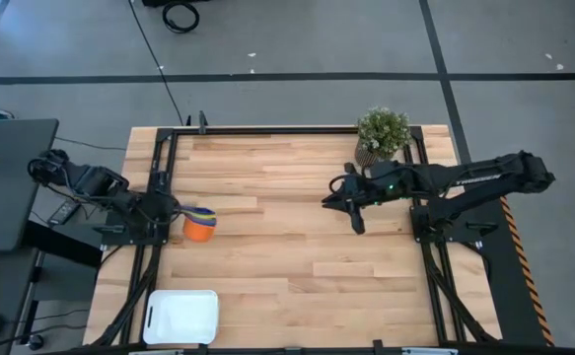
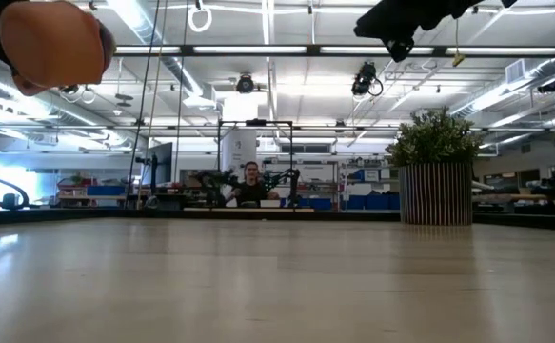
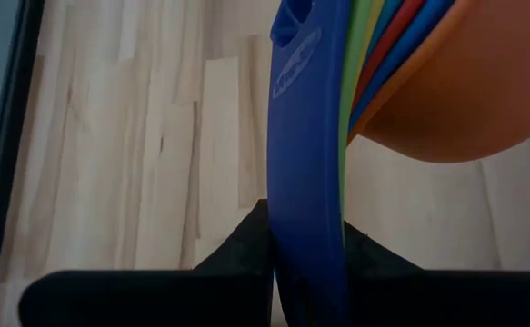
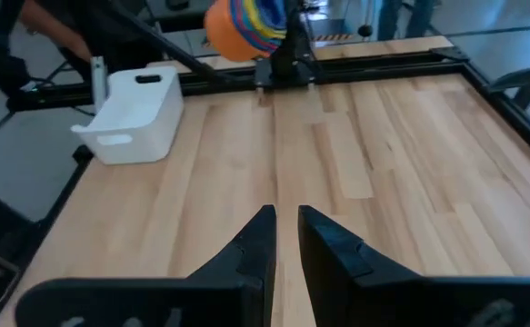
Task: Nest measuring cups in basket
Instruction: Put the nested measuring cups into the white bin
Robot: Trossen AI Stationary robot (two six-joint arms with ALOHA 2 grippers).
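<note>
While the left gripper (image 1: 177, 210) sits at the left edge of the table (image 1: 297, 266), about midway along that edge, its fingers are clamped on the handles of the nested measuring cups (image 1: 200, 225). The stack is held clear of the tabletop; in the low view the orange outer cup (image 2: 50, 43) hangs high above the surface. The cups are nested one inside another, orange outermost, with blue, red, yellow and green rims visible inside it. The blue handle (image 3: 305, 154) runs straight back between the left gripper's fingers, so the long axis of the stack lies in line with the gripper, with the bowls pointing away from the left edge toward the table's middle.

The basket (image 1: 181, 316) stands at the near-left corner of the table, well apart from the held stack, with bare wood between them. Its long side runs parallel to the near edge.

The right gripper (image 1: 354, 219) hovers over the right half of the table, nearer the far edge, its fingers almost closed with only a narrow gap and holding nothing. A potted plant (image 1: 383, 133) stands at the far edge toward the right corner, just beyond the right arm.

The centre of the table and the near-right area are open wood. A metal frame borders the table on its left, right and far edges.
</note>
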